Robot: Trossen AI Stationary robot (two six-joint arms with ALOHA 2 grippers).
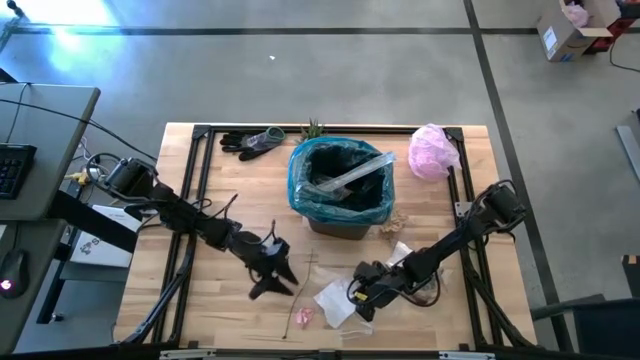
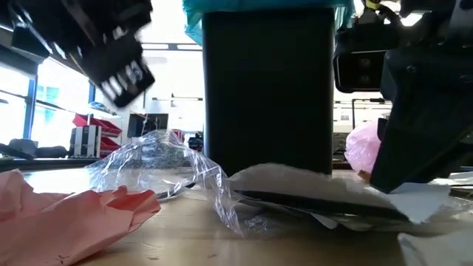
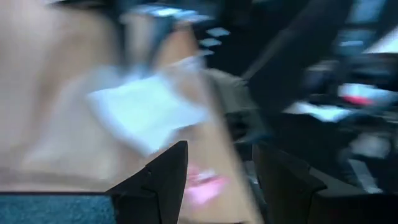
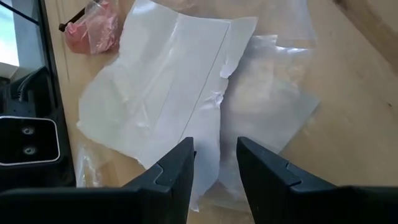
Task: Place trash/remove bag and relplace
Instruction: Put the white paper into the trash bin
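The bag [image 1: 300, 180], teal and wrinkled, lines the dark bin [image 1: 340, 215] at the table's middle, with a long silvery wrapper [image 1: 352, 174] inside. Near the front edge lie a white paper sheet [image 4: 161, 93] on clear plastic wrap [image 4: 267, 93] and a pink scrap [image 1: 303, 316]. A brownish lump [image 1: 388, 222] and white scraps [image 1: 398, 252] lie by the bin. My right gripper [image 4: 216, 165] is open, low over the sheet's edge. My left gripper [image 3: 221, 186] is open and holds nothing; it stands left of the sheet [image 1: 275, 275]. My right gripper comes slanting down from the table's right side, a finger [image 4: 177, 171] on either side of a narrow strip of the white sheet's edge [image 4: 208, 149]. The sheet lies flat on the table. Whether the fingertips touch it, I cannot tell.
A pale pink plastic bag [image 1: 433, 150] sits at the far right, dark gloves [image 1: 250, 142] and a small green plant [image 1: 314, 128] behind the bin. A black frame [image 1: 190, 200] runs along the table's edges. A thin dark strip and part of the white sheet lie between the two grippers.
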